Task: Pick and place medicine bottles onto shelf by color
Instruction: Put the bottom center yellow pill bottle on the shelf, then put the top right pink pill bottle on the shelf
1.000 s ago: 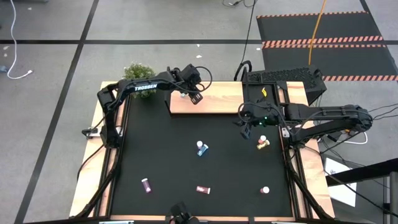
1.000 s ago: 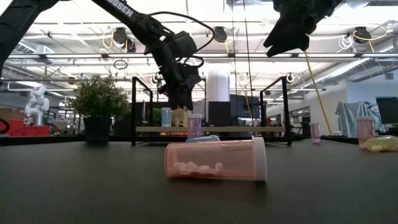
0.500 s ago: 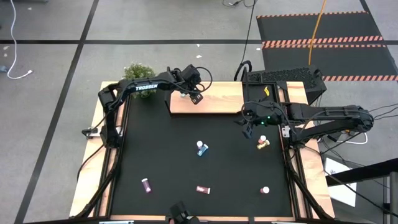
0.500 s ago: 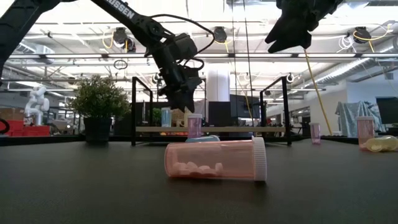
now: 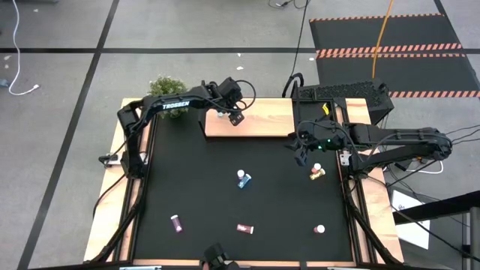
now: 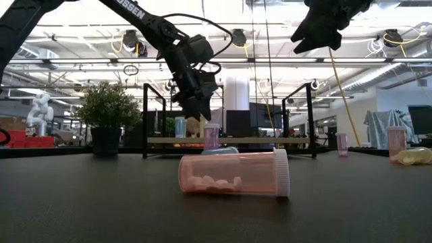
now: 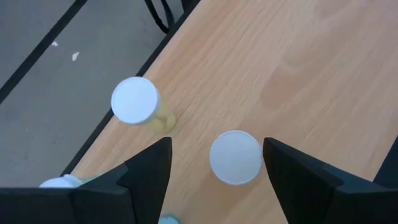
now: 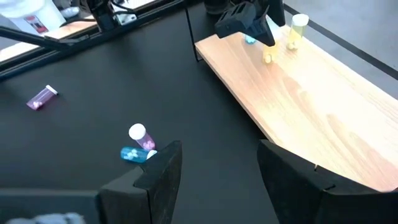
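Note:
My left gripper hangs open over the left end of the wooden shelf. In the left wrist view its fingers stand apart on either side of a white-capped bottle that stands upright on the board. A yellow bottle stands upright beside it. My right gripper is open and empty above the black mat, near the shelf's right end; it also shows in the right wrist view. A yellow bottle lies on the mat close to it.
On the mat a blue bottle lies beside an upright maroon one. Maroon bottles lie at the near left and near middle, and a white-capped one stands at the near right. A green plant stands left of the shelf.
My left gripper has stayed about still above the shelf. My right gripper has gone slightly up and toward the table's right edge. No bottle has moved.

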